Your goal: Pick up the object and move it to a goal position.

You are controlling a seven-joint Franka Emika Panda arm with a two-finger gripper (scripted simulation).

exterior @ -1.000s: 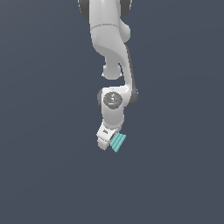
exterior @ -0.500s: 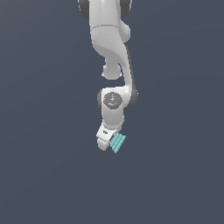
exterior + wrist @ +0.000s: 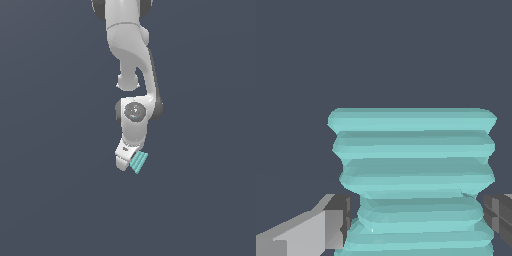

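Hardly moved since earlier; fingers [image 3: 336,222] closed on narrow waist of teal block [image 3: 413,165], one at each side.

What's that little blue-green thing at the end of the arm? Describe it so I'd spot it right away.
Follow the white robot arm down to its gripper at the bottom end. The teal ribbed block sits between the fingers, pinched at its narrow waist. It is the only coloured thing against the plain dark grey background.

Teal ribbed block [image 3: 412,175] fills view; fingers [image 3: 336,222] touching its narrow waist.
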